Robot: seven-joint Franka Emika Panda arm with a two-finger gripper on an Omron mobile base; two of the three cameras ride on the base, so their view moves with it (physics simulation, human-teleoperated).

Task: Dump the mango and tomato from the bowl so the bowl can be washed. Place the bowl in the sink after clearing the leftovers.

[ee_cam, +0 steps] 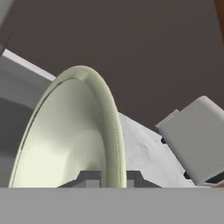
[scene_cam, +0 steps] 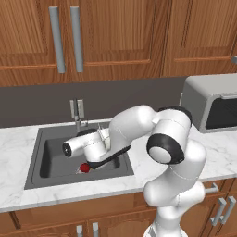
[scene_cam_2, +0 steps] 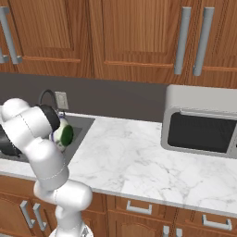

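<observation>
- My pincer (ee_cam: 111, 177) is clamped across the rim of the bowl (ee_cam: 65, 131), holding it tipped on edge.
- The sink (scene_cam: 51, 159) lies directly below; the tomato (scene_cam: 84, 168) rests on its floor.

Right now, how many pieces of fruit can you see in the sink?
1: the tomato lies on the floor of the sink, just under the arm. The mango may be hidden behind the arm.

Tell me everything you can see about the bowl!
The bowl is wide, shallow and round, cream-white inside with a pale greenish rim, smooth like glazed ceramic. It is tipped up on edge and looks empty. The end effector pinches its rim, a finger on each side. It hangs over the dark grey sink.
</observation>
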